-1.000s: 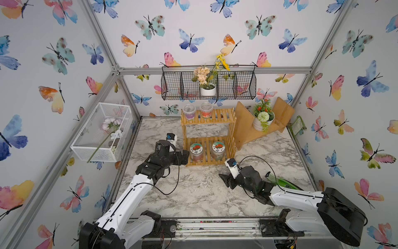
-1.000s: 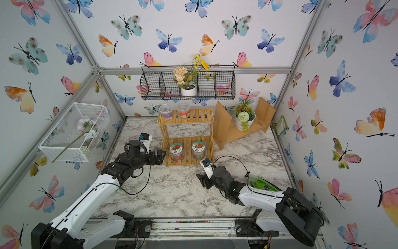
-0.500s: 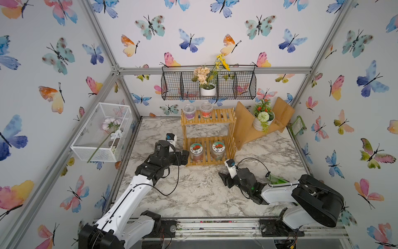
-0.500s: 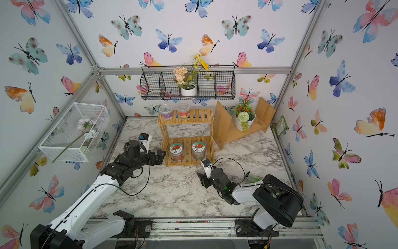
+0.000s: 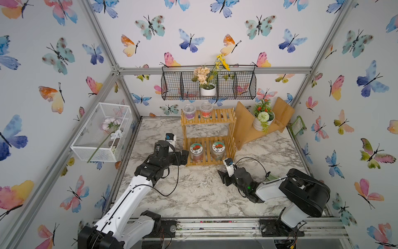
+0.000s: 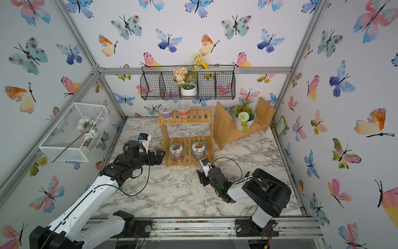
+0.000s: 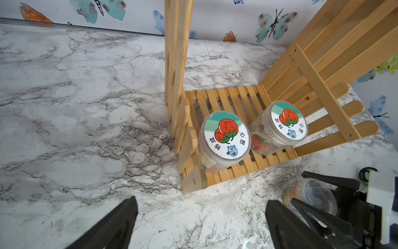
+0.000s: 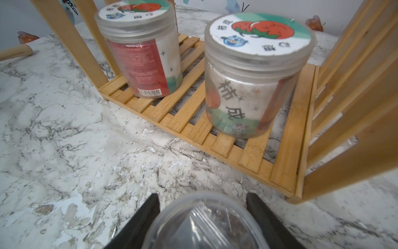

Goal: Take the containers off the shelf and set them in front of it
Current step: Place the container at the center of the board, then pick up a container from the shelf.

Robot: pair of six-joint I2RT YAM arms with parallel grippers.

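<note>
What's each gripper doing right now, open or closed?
Left gripper: open, holding nothing.
Right gripper: closed on a small clear cup with dark contents.

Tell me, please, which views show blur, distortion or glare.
Right wrist view: the small clear cup, right at the lens, is out of focus, with sheen on its lid; the nearer jar looks warped. Left wrist view: the jar lids are sharp, but the shelf posts splay. Both top views: even light, faint shadows on the table.
</note>
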